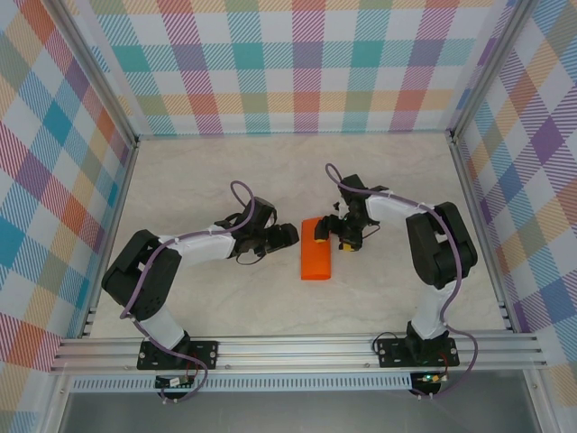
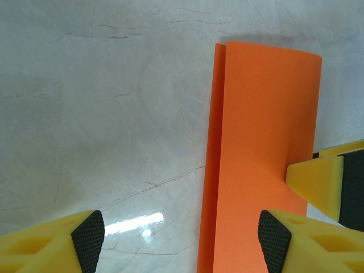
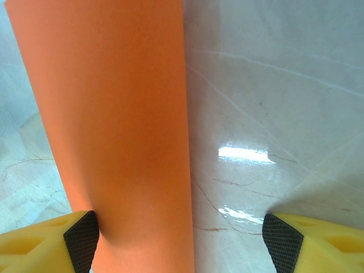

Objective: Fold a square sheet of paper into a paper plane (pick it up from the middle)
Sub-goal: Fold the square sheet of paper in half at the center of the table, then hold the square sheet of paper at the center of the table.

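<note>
The square sheet of paper (image 1: 316,249), bright orange, lies on the table (image 1: 225,180) folded into a narrow strip, edges offset.

Matt orange paper sheet (image 2: 256,142); glossy marbled tabletop (image 2: 102,114); rough black claw pads (image 2: 88,233)

Folded sheet of paper (image 1: 316,248) lies flat on the table (image 1: 406,180), between the two grippers. Left gripper (image 1: 290,236) is just beside one long edge and right gripper (image 1: 345,239) at the opposite long edge, facing each other across it.

Left wrist view: the sheet (image 2: 261,142) runs forward from the left gripper (image 2: 182,239), right of its midline. The right-hand fingertip (image 2: 272,239) is over the sheet, the left-hand one over bare table (image 2: 102,114). The upper layer is set slightly in from the lower along the left edge. The right gripper's finger (image 2: 318,182) meets the sheet's right edge, just ahead of that fingertip.

Right wrist view: the sheet (image 3: 114,114) runs forward from the right gripper (image 3: 181,239), left of midline. The left-hand fingertip (image 3: 82,239) is at the sheet's left edge; contact cannot be told. The right-hand one is over bare table (image 3: 273,85).
</note>
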Action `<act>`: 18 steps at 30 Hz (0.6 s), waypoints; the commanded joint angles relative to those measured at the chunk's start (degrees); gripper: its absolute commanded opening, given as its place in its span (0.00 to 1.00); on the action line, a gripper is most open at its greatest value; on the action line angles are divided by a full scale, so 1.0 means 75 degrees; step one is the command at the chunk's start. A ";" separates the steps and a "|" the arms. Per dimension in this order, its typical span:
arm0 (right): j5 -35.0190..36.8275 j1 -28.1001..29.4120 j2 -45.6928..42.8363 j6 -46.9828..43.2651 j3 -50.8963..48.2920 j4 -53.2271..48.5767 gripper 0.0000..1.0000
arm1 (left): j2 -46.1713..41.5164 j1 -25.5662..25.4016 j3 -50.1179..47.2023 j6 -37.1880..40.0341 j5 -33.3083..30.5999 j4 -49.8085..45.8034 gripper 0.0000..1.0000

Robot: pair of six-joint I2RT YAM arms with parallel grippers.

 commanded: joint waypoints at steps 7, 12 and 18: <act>0.1280 0.0332 0.0991 -0.0333 0.0142 -0.0589 0.82 | -0.0028 -0.0083 0.0170 0.0001 -0.0171 0.0015 0.74; 0.1467 0.0356 0.1124 -0.0224 0.0233 -0.0666 0.83 | -0.0012 -0.0083 0.0173 0.0013 -0.0149 0.0018 0.74; 0.1723 0.0356 0.1243 -0.0006 0.0303 -0.0688 0.82 | -0.0009 -0.0082 0.0172 0.0035 -0.0113 -0.0003 0.74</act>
